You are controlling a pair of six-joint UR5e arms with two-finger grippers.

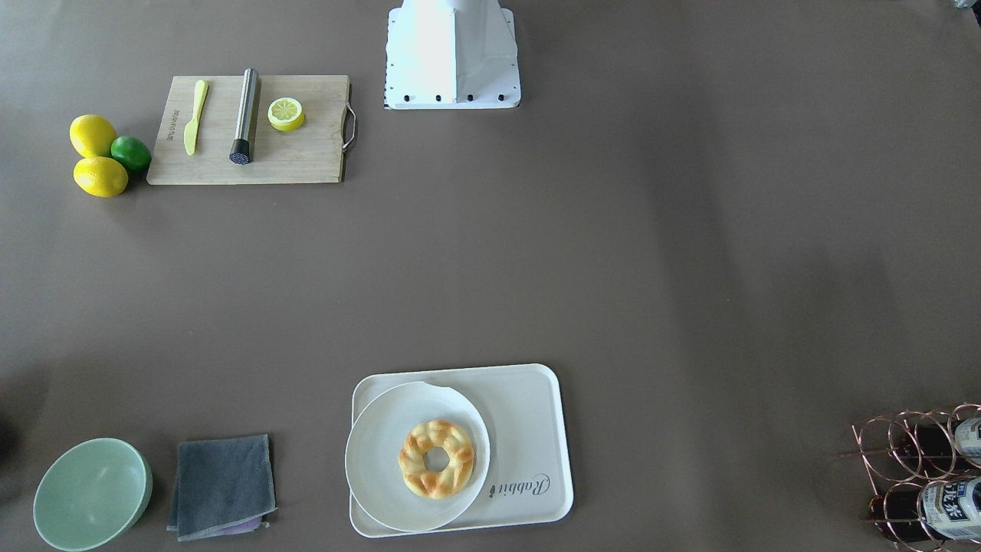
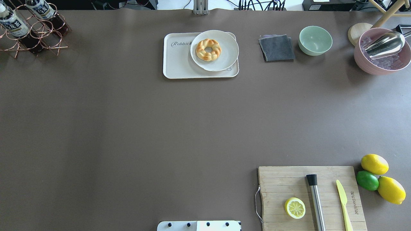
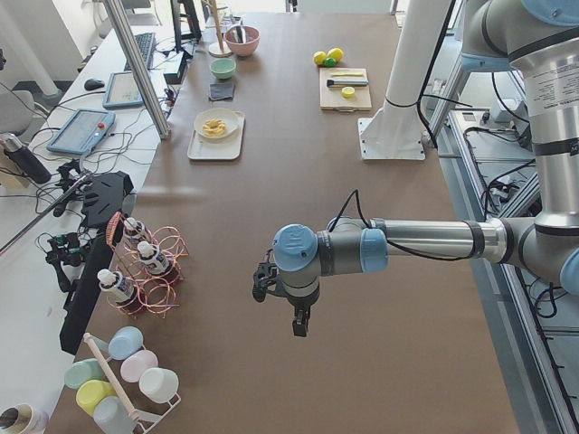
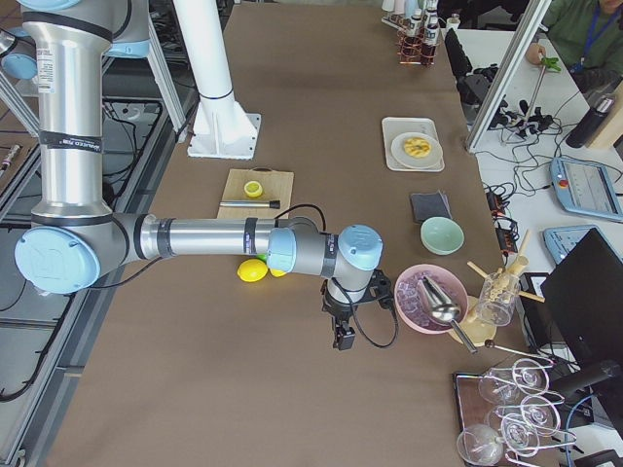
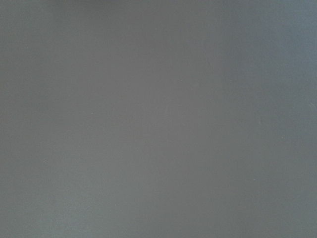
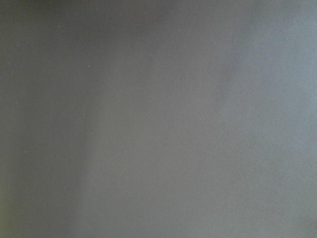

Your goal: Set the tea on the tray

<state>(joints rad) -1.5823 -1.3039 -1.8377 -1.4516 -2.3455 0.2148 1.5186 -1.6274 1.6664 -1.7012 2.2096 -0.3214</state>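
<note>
Several tea bottles with dark liquid and white caps lie in a copper wire rack at the table's far left corner. They also show in the front view and the left side view. The cream tray with "Rabbit" lettering sits at the far middle and carries a round white plate with a braided doughnut. My left gripper hangs over bare table, apart from the rack. My right gripper hangs near a pink bowl. I cannot tell whether either is open or shut. Both wrist views show only bare table.
A wooden cutting board holds a lemon half, a steel muddler and a yellow knife. Two lemons and a lime lie beside it. A grey cloth, green bowl and pink ice bowl stand far right.
</note>
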